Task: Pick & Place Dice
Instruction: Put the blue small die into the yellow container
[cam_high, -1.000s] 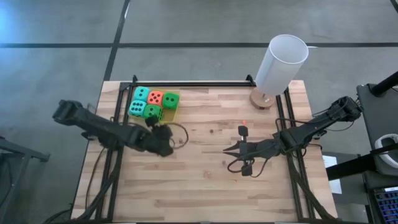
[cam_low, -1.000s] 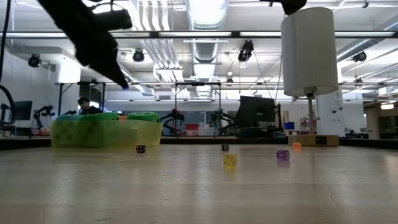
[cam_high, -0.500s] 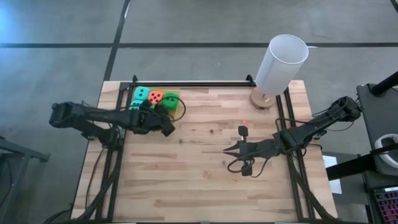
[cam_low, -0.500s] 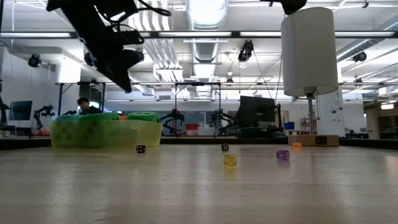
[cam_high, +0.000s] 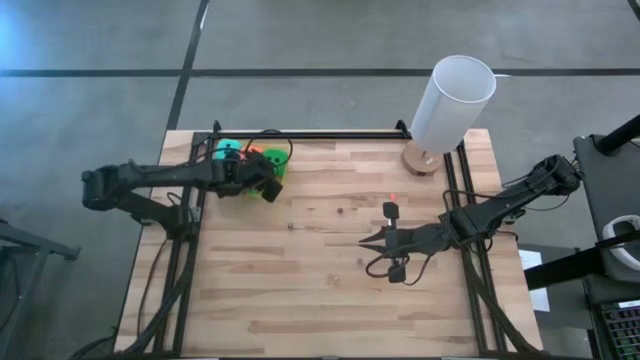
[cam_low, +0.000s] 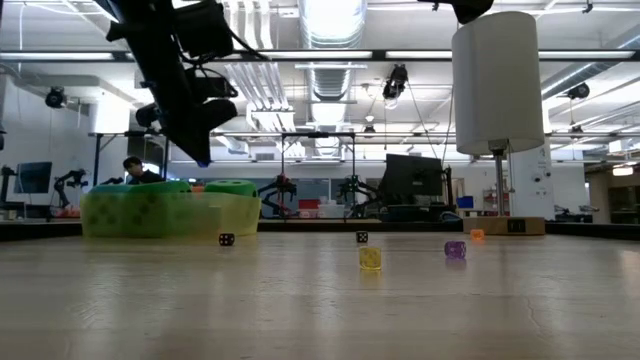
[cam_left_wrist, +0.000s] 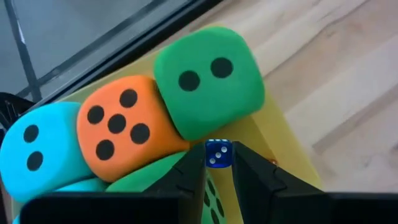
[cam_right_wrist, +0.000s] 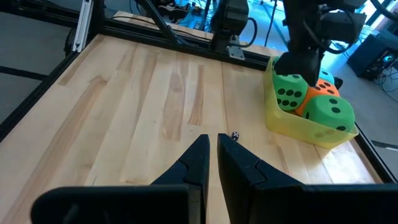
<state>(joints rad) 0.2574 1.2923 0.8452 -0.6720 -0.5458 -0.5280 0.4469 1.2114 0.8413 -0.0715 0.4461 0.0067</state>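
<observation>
Several big foam dice sit in a translucent yellow tray (cam_high: 283, 172) at the table's far left: a green one (cam_left_wrist: 208, 81), an orange-red one (cam_left_wrist: 121, 127), a teal one (cam_left_wrist: 34, 146) and another green one (cam_left_wrist: 155, 180) below. My left gripper (cam_high: 268, 186) hangs over the tray's near right part, shut on a tiny blue die (cam_left_wrist: 218, 154). Small dice lie loose on the table: black (cam_low: 227, 239), yellow (cam_low: 370, 258), purple (cam_low: 455, 249). My right gripper (cam_high: 365, 240) waits, shut, high over the table's right middle. My left gripper pinches the tiny blue die (cam_left_wrist: 218, 154) between its two fingertips (cam_left_wrist: 189, 177), one on each opposite side face. The fingers slant downward toward the tray. The die is lifted clear and hangs above the foam dice.
A tall white cylinder lamp (cam_high: 452, 100) on a wooden base stands at the far right corner. More small dice lie near the middle (cam_high: 393, 195) (cam_right_wrist: 235, 134). Black frame rails (cam_high: 300, 135) run along the far edge and both sides. Bare wood lies toward the near edge.
My left gripper has moved from the table's left middle toward the far edge. It now hangs over the yellow tray. It has stayed shut the whole time. The right arm has kept still.
</observation>
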